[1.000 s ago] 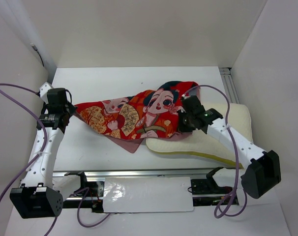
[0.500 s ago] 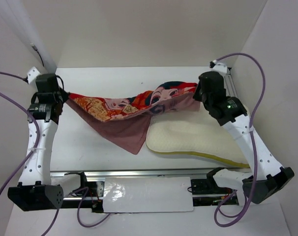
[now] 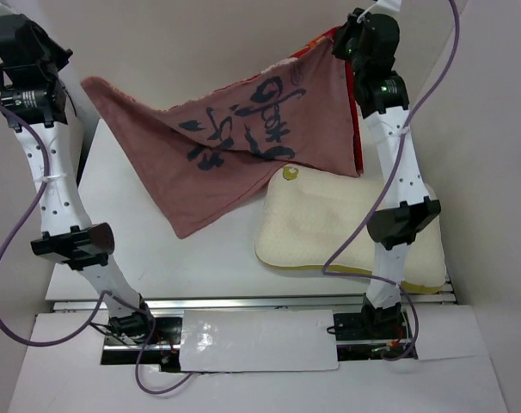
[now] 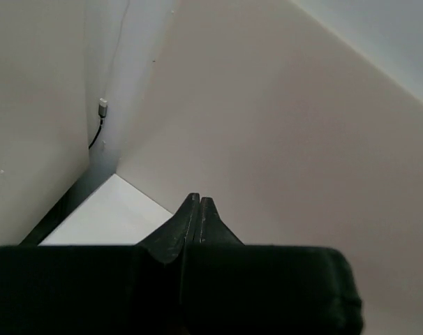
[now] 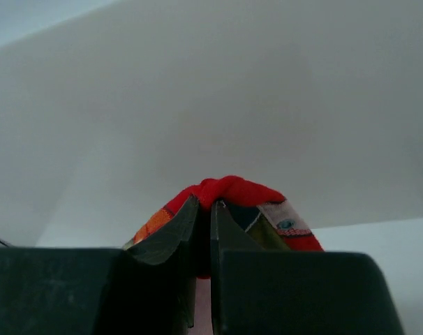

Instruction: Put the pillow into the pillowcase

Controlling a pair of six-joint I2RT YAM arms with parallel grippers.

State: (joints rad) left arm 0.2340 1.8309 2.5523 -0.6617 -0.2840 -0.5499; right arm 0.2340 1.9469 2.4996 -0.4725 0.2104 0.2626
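Note:
The red pillowcase (image 3: 235, 146) hangs from my raised right gripper, well above the table, its dull pink back with dark show-through print facing the camera. My left gripper (image 3: 50, 42) is shut just clear of the cloth's upper left corner; in the left wrist view its jaws (image 4: 196, 201) are pressed together and no cloth shows. My right gripper (image 3: 345, 39) is shut on the upper right corner, where red printed fabric (image 5: 232, 190) bunches over the fingertips (image 5: 211, 202). The cream pillow (image 3: 329, 228) lies flat on the table at the right, below the case, its gold logo (image 3: 288, 173) at the far corner.
White enclosure walls stand close on the left, back and right. The white table (image 3: 157, 249) runs under the hanging cloth. The right arm's lower links stand over the pillow's right part. A cable (image 4: 100, 122) hangs on the left wall. A metal rail (image 3: 243, 301) runs along the front edge.
Both arms have risen high and apart, lifting the pillowcase off the table and pillow. It now hangs spread with its back showing, and the pillow lies uncovered.

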